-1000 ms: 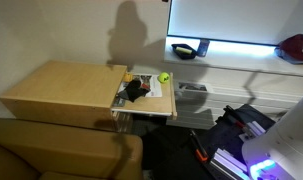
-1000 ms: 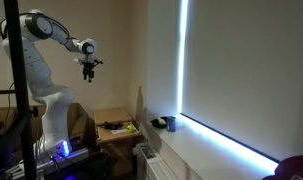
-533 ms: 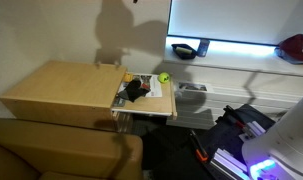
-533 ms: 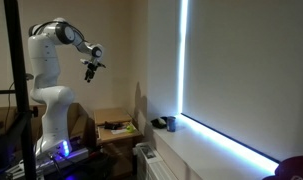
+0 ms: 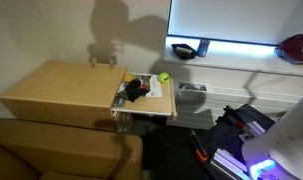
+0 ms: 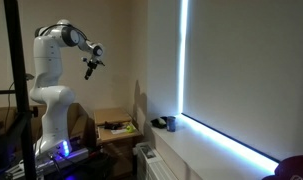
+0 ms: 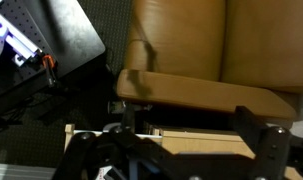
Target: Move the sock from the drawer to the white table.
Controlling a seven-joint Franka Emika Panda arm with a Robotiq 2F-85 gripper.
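The open drawer [image 5: 143, 100] of a wooden cabinet holds a dark sock [image 5: 137, 90] beside a yellow-green ball [image 5: 163, 77]. The drawer also shows in an exterior view [image 6: 116, 127], where the sock is too small to make out. The white windowsill [image 5: 231, 62] runs along the window in both exterior views [image 6: 216, 148]. My gripper [image 6: 89, 70] hangs high in the air, well above the cabinet and apart from everything. In the wrist view its fingers [image 7: 176, 150] stand wide apart with nothing between them.
A dark object [image 5: 187, 48] and a red thing [image 5: 294, 48] lie on the white windowsill. A small cup [image 6: 169, 123] stands at its far end. A brown couch [image 5: 61, 150] sits in front of the cabinet [image 5: 61, 88]. The robot's base [image 6: 53, 120] stands beside the cabinet.
The arm's elbow has swung forward above its base and the gripper has tilted, staying high. Its shadow on the wall has slid left. The drawer's contents have not moved.
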